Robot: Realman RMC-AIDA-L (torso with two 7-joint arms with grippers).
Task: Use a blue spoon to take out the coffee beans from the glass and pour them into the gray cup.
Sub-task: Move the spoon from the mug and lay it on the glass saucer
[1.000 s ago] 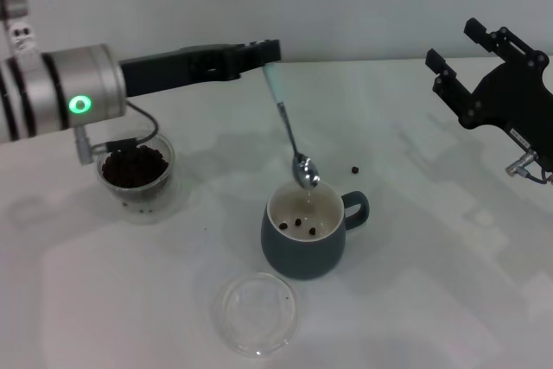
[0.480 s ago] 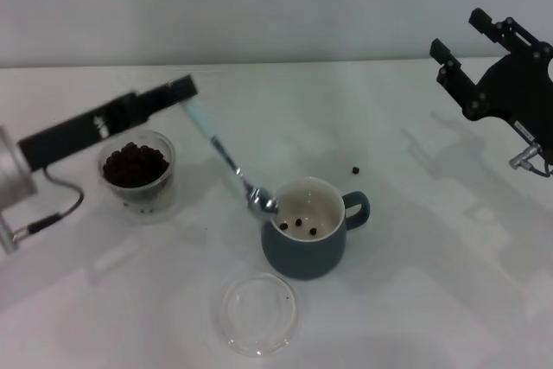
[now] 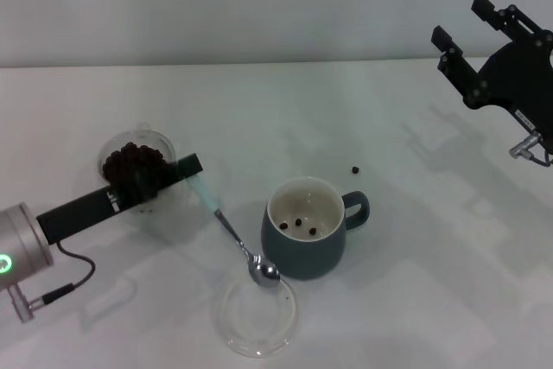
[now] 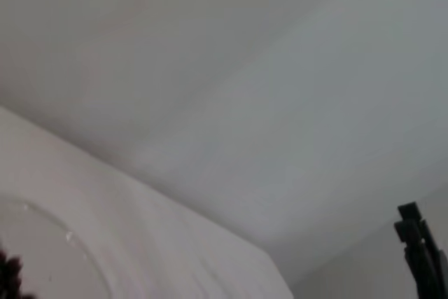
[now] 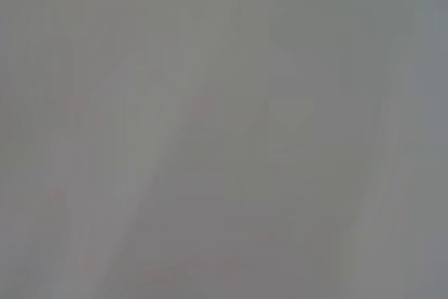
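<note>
My left gripper [image 3: 192, 164] is shut on the pale-blue handle of the blue spoon [image 3: 232, 231], low over the table in front of the glass [image 3: 136, 170]. The spoon slants down toward me, its silver bowl empty over the rim of a flat clear dish [image 3: 257, 314]. The glass holds a heap of coffee beans [image 3: 130, 162]; my left arm crosses in front of it. The gray cup [image 3: 303, 228] stands right of the spoon with a few beans inside. One loose bean [image 3: 356, 169] lies behind the cup. My right gripper [image 3: 471, 49] is raised at the far right, open and empty.
A black cable [image 3: 60, 287] hangs from my left wrist near the table's front left. The left wrist view shows mostly table and wall; the right wrist view shows plain grey.
My left arm has swung back toward me and to the left, carrying the spoon from above the gray cup down to the clear dish. The right gripper has drifted slightly right.
</note>
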